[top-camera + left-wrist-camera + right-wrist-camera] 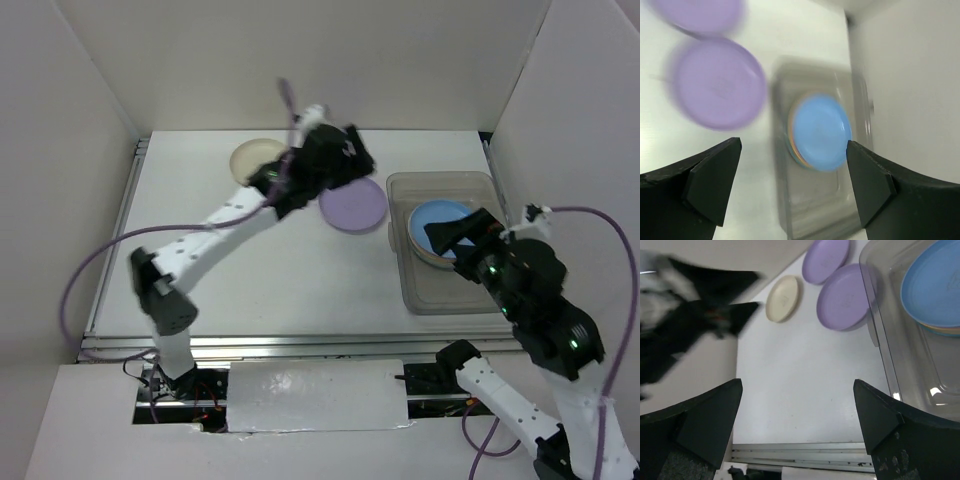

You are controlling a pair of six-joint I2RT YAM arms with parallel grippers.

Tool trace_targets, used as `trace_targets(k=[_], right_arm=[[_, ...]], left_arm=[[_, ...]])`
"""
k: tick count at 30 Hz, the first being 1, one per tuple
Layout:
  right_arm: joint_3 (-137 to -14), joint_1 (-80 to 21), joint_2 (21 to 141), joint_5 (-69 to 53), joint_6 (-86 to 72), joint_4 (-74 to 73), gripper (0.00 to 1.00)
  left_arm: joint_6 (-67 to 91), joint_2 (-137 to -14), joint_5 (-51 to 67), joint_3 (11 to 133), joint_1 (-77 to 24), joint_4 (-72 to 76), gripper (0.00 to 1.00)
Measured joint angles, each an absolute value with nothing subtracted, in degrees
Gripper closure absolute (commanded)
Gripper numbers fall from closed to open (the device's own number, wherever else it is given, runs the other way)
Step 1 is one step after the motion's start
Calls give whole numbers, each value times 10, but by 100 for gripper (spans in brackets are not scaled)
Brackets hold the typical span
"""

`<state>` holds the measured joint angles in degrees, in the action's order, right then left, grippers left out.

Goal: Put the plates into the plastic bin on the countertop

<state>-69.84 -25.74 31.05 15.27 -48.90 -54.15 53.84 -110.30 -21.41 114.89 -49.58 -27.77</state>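
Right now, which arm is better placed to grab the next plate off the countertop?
Probably the left. The left pincer, open, is out between the cream plate and a lilac plate. The right pincer hangs by the plastic bin, farther from them.

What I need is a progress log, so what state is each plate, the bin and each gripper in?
blue plate: in the bin, on top of a stack of plates.
plastic bin: upright on the countertop, partly filled.
cream plate: flat on the countertop, outside the bin.
near lilac plate: flat on the countertop, beside the bin.
far lilac plate: flat on the countertop, outside the bin.
left gripper: open, empty.
right gripper: open, empty.
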Motion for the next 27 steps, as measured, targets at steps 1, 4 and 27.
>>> trace_targets(k=[1, 4, 27], right_arm=[[-688, -258, 333, 150, -488, -525, 0], [-655, -268, 430, 144, -493, -463, 0], [-1041, -392, 1223, 312, -1077, -543, 0]], left_arm=[[558, -1053, -227, 1133, -471, -302, 1], [588, -905, -260, 1048, -345, -351, 1], [310, -538, -87, 612, -9, -494, 1]])
